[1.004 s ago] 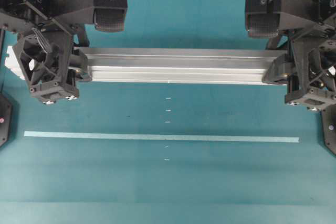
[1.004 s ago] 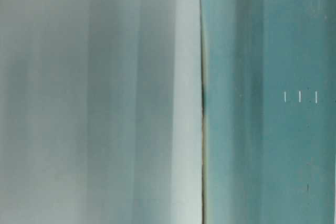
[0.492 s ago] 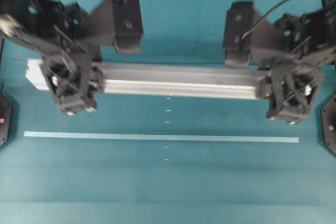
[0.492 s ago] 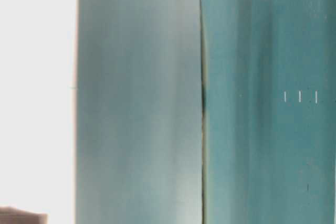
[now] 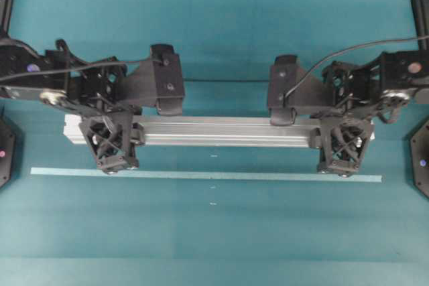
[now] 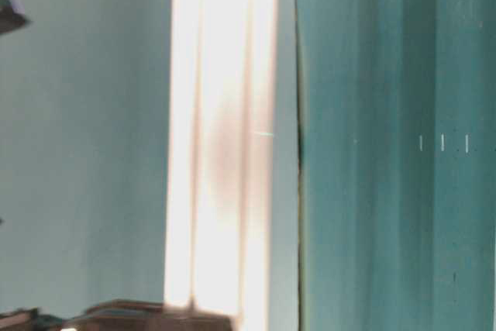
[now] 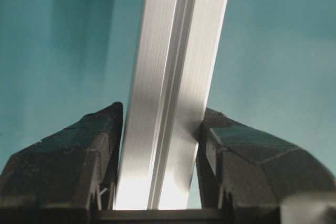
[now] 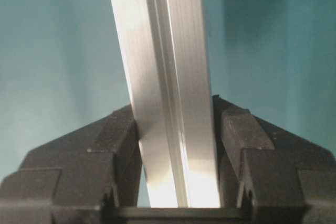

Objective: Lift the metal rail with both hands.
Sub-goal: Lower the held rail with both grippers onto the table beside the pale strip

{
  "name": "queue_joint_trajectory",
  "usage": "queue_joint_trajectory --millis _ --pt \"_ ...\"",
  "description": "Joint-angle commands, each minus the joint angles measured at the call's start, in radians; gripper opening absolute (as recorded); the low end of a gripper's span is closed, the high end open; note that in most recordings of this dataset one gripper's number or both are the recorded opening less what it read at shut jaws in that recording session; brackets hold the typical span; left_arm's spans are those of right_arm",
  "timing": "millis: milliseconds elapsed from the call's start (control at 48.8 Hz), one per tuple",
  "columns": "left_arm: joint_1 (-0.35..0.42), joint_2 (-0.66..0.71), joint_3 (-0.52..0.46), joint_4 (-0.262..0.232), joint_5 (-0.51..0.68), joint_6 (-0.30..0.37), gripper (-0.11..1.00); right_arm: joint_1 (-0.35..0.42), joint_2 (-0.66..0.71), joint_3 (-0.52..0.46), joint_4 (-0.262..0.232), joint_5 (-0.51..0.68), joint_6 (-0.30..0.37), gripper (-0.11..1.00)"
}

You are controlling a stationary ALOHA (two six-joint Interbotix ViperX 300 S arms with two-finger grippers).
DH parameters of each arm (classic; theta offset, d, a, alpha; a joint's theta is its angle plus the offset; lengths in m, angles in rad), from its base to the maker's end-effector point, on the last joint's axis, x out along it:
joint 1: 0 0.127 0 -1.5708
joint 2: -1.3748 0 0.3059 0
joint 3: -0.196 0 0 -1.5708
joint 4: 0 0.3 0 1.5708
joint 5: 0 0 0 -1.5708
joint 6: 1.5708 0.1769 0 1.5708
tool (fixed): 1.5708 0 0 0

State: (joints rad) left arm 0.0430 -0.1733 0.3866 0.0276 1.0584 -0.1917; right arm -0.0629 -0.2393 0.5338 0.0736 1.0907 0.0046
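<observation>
1. The metal rail [image 5: 224, 131] stretches crosswise over the teal tabletop [image 5: 221, 239], about midway between the far edge and the near one, its length running parallel to those edges.
2. Near the rail's left end, the left gripper [image 5: 119, 132] is clenched on the rail; the wrist view shows a black pad pressed against each side of the grooved bar.
3. Along the middle, the silver bar runs bare between the two grippers.
4. Near the right end, the right gripper [image 5: 343, 135] likewise grasps the rail, with its pads tight on both flanks.
5. A thin pale tape strip [image 5: 221, 175] lies on the tabletop just on the near side of the rail, parallel to it.
6. The table-level view is blurred; there the rail [image 6: 221, 153] shows only as a bright band.
</observation>
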Motion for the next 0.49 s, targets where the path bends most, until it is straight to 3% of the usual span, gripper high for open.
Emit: queue_joint_trajectory --millis 0,246,471 --pt "0.003 0.006 0.014 0.003 -0.035 -0.041 0.33 0.008 0.028 0.018 0.003 -0.034 -0.008 0.38" --pt "-0.008 0.064 0.069 0.003 -0.133 -0.043 0.33 0.014 0.112 0.035 0.003 -0.103 -0.063 0.38" --pt "-0.026 0.104 0.123 0.003 -0.186 -0.044 0.33 0.031 0.161 0.061 0.003 -0.167 -0.067 0.38"
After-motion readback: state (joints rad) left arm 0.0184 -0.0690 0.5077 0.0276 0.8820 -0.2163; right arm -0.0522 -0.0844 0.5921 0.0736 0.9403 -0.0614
